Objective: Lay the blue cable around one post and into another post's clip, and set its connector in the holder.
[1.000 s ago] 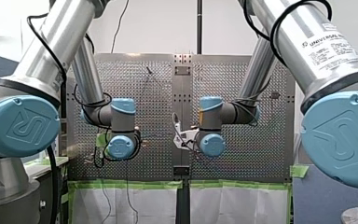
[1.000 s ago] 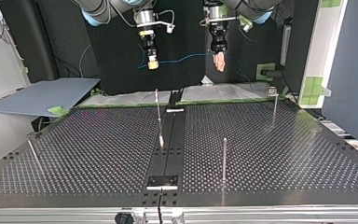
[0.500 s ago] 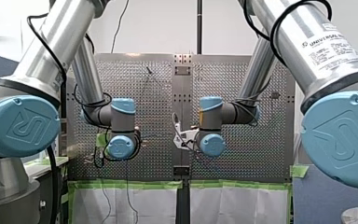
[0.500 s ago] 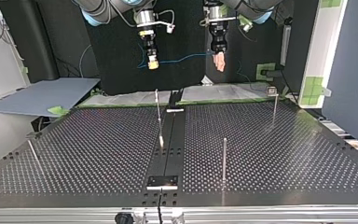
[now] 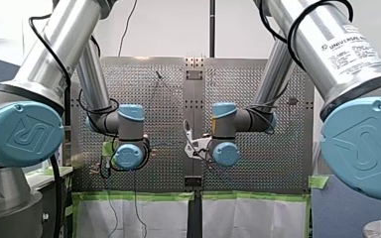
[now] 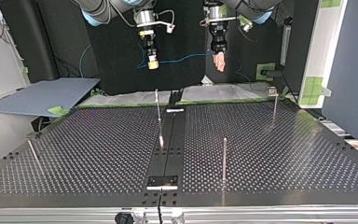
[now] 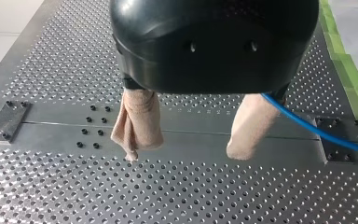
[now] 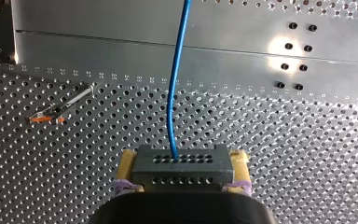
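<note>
In the top view both grippers hang high above the table's far edge. My right gripper (image 6: 153,64) with yellow pads is shut on the cable's dark grey connector (image 8: 182,167). The blue cable (image 6: 186,58) runs level from it to my left gripper (image 6: 220,61). In the left wrist view my left gripper (image 7: 191,145) stands open, its beige pads (image 7: 137,123) wide apart with nothing between them. The cable (image 7: 317,133) passes close behind one finger. In the right wrist view the cable (image 8: 175,93) leaves the connector straight ahead.
Thin metal posts stand on the perforated table (image 6: 98,154): one near the middle (image 6: 158,112), one nearer the front (image 6: 224,158), one topped by a clip at the right (image 6: 274,105), one at the left (image 6: 33,154). A small plate (image 6: 163,181) sits on the dark centre strip.
</note>
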